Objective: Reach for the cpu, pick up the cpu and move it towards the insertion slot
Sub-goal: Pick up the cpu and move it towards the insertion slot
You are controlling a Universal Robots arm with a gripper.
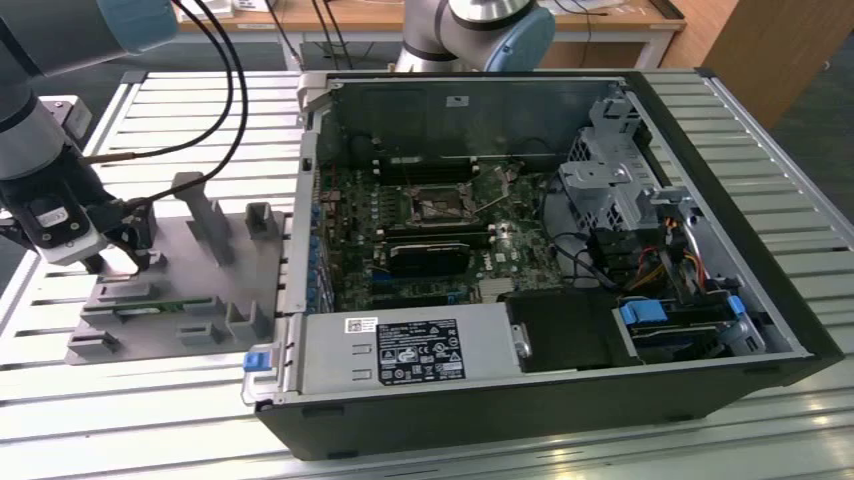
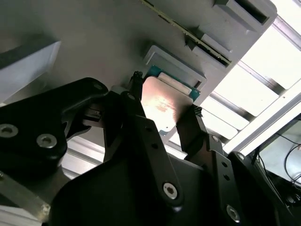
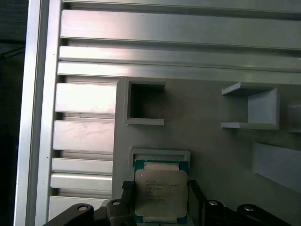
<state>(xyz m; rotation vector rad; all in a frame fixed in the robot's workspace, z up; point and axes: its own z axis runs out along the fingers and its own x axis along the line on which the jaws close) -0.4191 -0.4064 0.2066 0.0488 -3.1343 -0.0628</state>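
Open computer case (image 1: pixel 561 410) lies on the slatted metal table (image 1: pixel 134 420) (cables (image 1: pixel 661 265) bundled inside), with a grey fixture tray (image 1: pixel 180 282) just beside it

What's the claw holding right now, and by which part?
The cpu, gripped in the claw by two opposite side edges, at its pocket in the grey holder.

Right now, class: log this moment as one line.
stage: reach | gripper: around cpu, at grey fixture | grip: unclear | slot: in case, far from gripper
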